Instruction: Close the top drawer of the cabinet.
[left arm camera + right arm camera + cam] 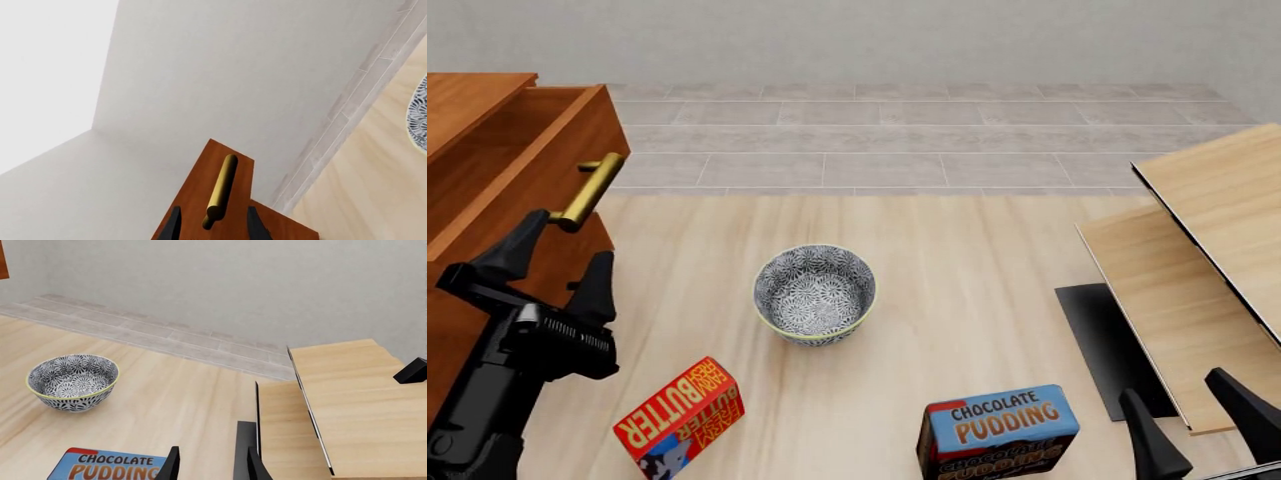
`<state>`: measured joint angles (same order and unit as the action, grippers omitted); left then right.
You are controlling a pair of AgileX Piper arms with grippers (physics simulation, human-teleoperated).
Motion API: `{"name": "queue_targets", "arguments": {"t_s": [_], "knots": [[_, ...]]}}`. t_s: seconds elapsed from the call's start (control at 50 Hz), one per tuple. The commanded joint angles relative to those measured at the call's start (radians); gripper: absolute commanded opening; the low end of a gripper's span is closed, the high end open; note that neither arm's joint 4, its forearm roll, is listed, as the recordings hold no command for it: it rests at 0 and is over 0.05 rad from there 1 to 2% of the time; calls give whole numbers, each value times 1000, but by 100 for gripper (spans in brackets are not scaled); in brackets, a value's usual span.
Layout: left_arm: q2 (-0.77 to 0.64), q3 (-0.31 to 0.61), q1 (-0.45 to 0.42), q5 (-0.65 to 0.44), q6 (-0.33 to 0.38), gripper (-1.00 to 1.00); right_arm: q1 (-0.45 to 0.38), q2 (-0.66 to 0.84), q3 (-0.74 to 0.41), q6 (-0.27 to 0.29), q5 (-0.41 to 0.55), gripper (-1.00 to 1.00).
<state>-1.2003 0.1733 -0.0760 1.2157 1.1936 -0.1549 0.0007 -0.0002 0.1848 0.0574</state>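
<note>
The reddish-brown cabinet (467,105) stands at the left edge in the front view. Its top drawer (554,160) is pulled out, with a brass bar handle (590,190) on its front. My left gripper (561,258) is open just in front of the drawer front, at the near end of the handle. In the left wrist view, the handle (221,187) runs along the drawer front (233,165), and its near end sits between the spread fingers of the left gripper (215,227). My right gripper (1194,425) is open and empty at the near right.
A patterned bowl (814,293) sits mid-table. A butter box (681,410) and a chocolate pudding box (998,430) lie near the front. Pale light-wood panels (1214,250) and a black mat (1101,345) are on the right.
</note>
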Motion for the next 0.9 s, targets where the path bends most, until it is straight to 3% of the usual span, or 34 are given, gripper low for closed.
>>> {"name": "queue_targets", "arguments": {"t_s": [0.02, 0.9], "knots": [[-32, 17, 73, 4, 47, 100, 1, 0, 0, 3, -2, 100], [-44, 28, 162, 4, 52, 100, 14, 0, 0, 11, -2, 100]]}}
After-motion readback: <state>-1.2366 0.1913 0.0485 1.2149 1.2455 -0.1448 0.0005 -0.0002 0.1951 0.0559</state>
